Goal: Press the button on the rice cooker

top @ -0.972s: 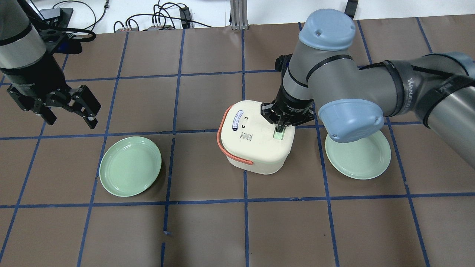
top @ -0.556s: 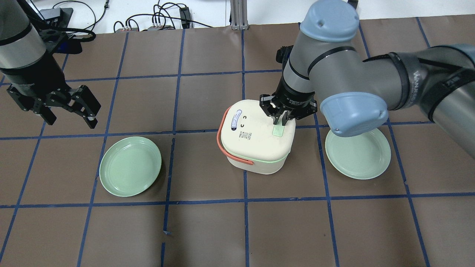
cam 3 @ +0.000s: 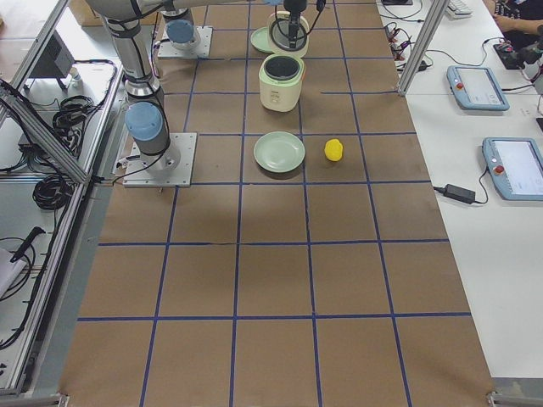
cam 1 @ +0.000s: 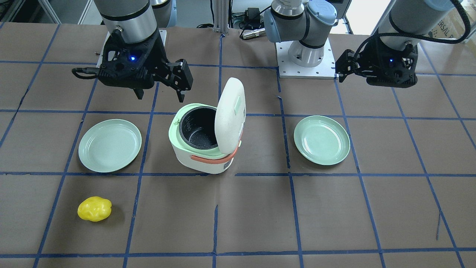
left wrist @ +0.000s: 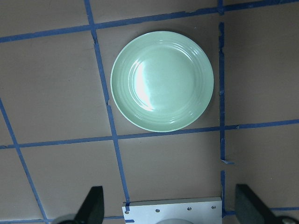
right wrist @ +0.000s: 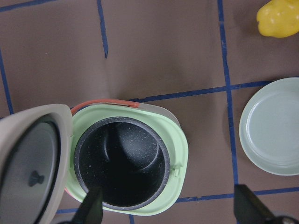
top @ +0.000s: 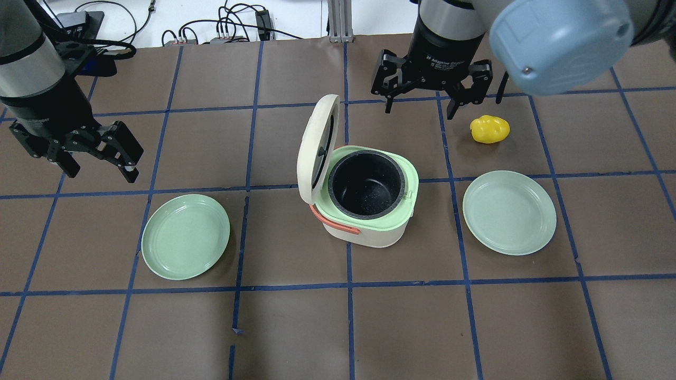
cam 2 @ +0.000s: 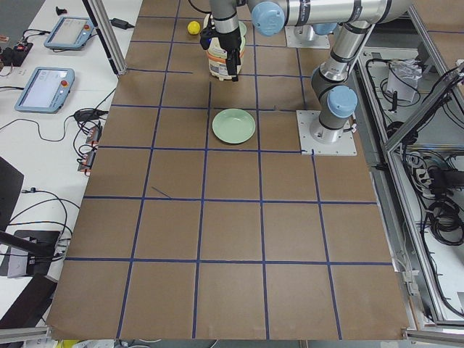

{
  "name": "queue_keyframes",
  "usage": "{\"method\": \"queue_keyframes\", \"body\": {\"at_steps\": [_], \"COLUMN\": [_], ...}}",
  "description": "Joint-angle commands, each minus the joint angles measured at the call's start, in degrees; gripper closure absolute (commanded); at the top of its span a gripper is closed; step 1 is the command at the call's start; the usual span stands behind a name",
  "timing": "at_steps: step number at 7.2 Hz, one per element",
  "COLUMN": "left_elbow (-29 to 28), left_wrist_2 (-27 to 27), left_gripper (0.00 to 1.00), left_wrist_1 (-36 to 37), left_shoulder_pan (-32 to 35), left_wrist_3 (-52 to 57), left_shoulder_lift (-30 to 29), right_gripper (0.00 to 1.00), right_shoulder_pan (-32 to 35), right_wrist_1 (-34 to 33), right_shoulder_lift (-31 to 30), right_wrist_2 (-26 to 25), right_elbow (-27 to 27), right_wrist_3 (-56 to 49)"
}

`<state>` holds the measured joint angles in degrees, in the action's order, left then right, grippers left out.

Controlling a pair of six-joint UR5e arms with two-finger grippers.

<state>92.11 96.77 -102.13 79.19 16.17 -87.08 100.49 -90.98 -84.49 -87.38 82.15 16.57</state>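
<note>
The rice cooker (top: 369, 235) sits in the middle of the table (top: 296, 327), between two pale green plates. A second ago its lid (top: 312, 142) was shut and the right gripper's pinched fingertips pressed down on the green button (cam 1: 240, 105). Now the lid stands nearly upright on its hinge, on the cooker's side toward the left arm, with the black pot (top: 366, 184) and mint rim bare to the overhead camera. The salmon handle (top: 334, 224) lies low against the body.

The right gripper (top: 421, 110) has pulled back up and toward the table's far side, and its fingers are now spread wide with nothing between them. The left gripper (top: 100, 169) hangs where it was, jaws apart and empty, near the left plate (top: 185, 236).

There is one cooker and there are two plates; the right plate (top: 509, 212) is just beside the cooker. One lumpy yellow object (top: 490, 129), covered by the right arm in the earlier overhead pictures, lies beyond that plate, near the right gripper. The raised lid screens the pot from the left arm's side.
</note>
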Motion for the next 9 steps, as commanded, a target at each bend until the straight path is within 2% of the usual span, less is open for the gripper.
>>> {"method": "queue_keyframes", "body": {"at_steps": [1, 3, 9], "left_elbow": [0.0, 0.0, 0.0], "left_wrist_2": [0.0, 0.0, 0.0], "left_gripper": [0.0, 0.0, 0.0], "left_wrist_1": [0.0, 0.0, 0.0], "left_shoulder_pan": [0.0, 0.0, 0.0], "left_wrist_3": [0.0, 0.0, 0.0], "left_shoulder_lift": [0.0, 0.0, 0.0], "right_gripper": [0.0, 0.0, 0.0], "right_shoulder_pan": [-5.2, -7.9, -7.6], "right_wrist_1": [0.7, 1.1, 0.7], "right_shoulder_lift": [-0.4, -0.9, -1.0], "right_wrist_2": [-1.4, -1.1, -1.6], "right_elbow": [-0.8, -0.2, 2.1], "right_wrist_3": [-10.4, -14.2, -16.9]}}
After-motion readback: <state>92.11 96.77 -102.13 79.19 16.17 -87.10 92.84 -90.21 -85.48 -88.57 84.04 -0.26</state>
